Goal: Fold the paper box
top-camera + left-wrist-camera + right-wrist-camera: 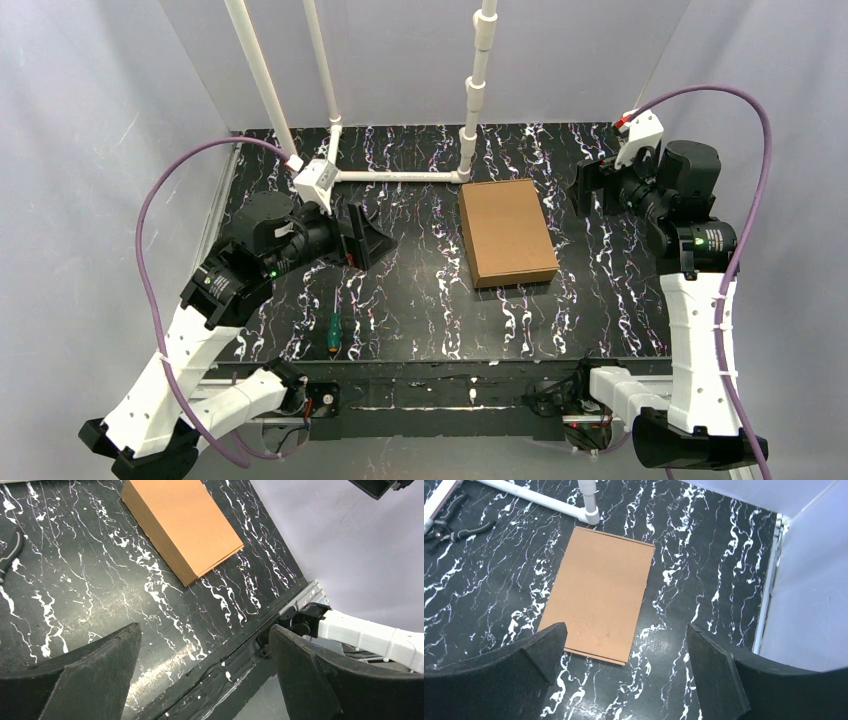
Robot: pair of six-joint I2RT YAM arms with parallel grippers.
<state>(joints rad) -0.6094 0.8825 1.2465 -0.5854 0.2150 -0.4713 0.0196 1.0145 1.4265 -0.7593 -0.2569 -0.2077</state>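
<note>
Wht arm links [697, 330], blk joints [690, 170], purple cables [138, 240].

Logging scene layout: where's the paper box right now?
Top view: the paper box lies flat on the table, right of centre, its far edge close to the foot of the white pipe frame.

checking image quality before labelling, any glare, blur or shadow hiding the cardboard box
Top external: even light, cardboard box sharp, no glare on it. Left wrist: pale glare streak on the tabletop near its edge, box clear. Right wrist: box evenly lit and sharp.
</note>
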